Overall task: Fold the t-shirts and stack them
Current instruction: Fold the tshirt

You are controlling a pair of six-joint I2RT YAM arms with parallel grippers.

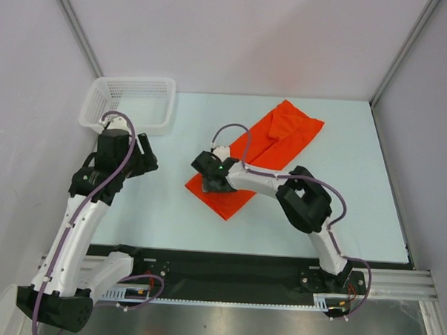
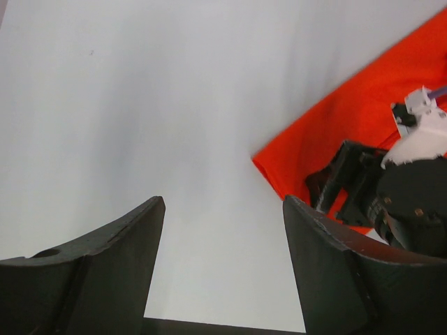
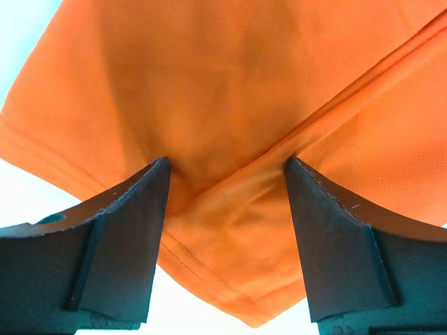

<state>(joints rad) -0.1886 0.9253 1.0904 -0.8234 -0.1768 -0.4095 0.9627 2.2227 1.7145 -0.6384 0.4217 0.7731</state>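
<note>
Orange-red and folded into a long strip, the t-shirt (image 1: 284, 137) lies right of the basket (image 1: 130, 97) in the overhead view, with the right gripper (image 1: 210, 183) on the end nearer the basket. The left wrist view shows the left gripper (image 2: 223, 209) spread over bare table (image 2: 140, 105), holding nothing. In the right wrist view, the fingers (image 3: 126, 230) stand apart astride a raised crease (image 3: 335, 105); closing might catch one layer and drag the fold open.

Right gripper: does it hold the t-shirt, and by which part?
No, nothing is held. The right gripper is open, fingers apart over the near end of the t-shirt. The left gripper is open over the table.
</note>
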